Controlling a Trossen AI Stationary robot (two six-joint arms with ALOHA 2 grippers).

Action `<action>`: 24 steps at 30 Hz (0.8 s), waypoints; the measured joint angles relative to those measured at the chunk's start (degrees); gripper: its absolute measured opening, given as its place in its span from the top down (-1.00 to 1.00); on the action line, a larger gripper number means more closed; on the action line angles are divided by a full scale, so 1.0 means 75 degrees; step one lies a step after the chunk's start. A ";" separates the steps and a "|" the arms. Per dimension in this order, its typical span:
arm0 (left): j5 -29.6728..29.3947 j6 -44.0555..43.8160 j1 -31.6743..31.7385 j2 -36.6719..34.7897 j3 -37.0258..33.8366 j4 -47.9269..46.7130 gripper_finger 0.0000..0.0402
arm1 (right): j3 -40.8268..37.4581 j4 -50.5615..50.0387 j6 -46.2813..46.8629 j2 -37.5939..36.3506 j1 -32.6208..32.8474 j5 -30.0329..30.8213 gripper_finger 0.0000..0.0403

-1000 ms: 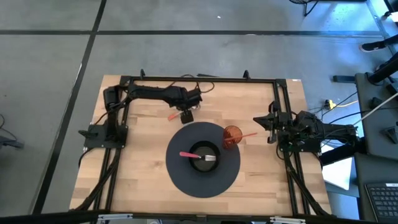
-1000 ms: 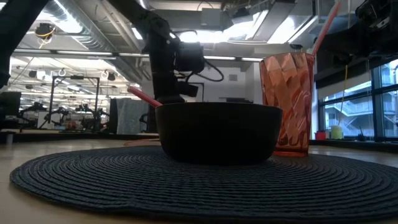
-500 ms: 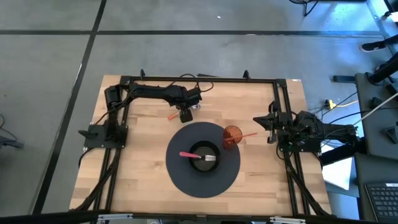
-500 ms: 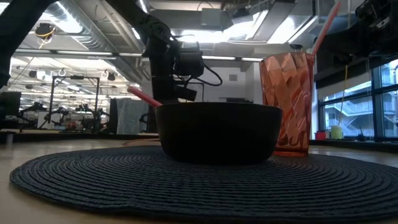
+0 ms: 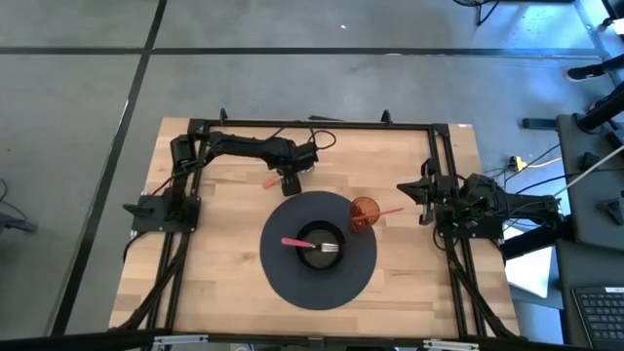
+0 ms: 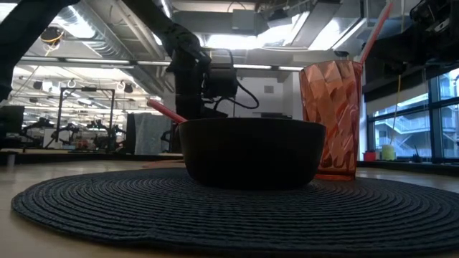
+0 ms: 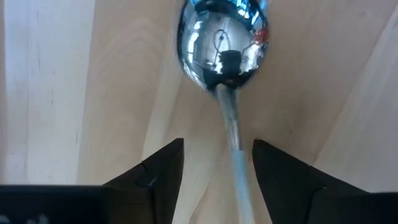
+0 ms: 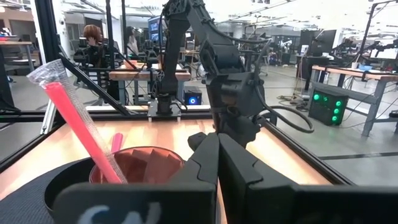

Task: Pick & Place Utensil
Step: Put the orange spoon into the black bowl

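High view: the left gripper (image 5: 290, 181) hangs over a pink-handled spoon (image 5: 272, 180) on the wood table (image 5: 224, 244), just beyond the round woven mat (image 5: 283, 273); the right gripper (image 5: 421, 189) waits at the table's right edge.

Left wrist view: the glossy steel bowl lies ahead, the thin handle running back between 2 narrowly parted fingers (image 7: 155, 177).

Right wrist view: fingers pressed together, holding nothing.

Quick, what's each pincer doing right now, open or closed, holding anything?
Left pincer: open, straddling the spoon handle on the table, not gripping yet.
Right pincer: closed, empty, parked at the table's right.
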 joint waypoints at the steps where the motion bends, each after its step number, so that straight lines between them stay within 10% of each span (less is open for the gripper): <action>1: -0.0048 -0.0005 -0.0002 0.0001 0.0000 0.0000 0.09 | -0.0001 0.0002 -0.0004 0.0000 -0.0002 0.0000 0.97; 11: -0.0448 0.0015 0.0033 -0.0034 -0.0041 -0.0270 0.94 | 0.0000 0.0009 -0.0026 0.0001 0.0001 0.0000 0.97; 24: 0.0992 -0.0109 -0.0051 -0.1177 0.0017 -0.0676 0.98 | -0.0001 0.0017 -0.0026 0.0000 0.0001 0.0000 0.97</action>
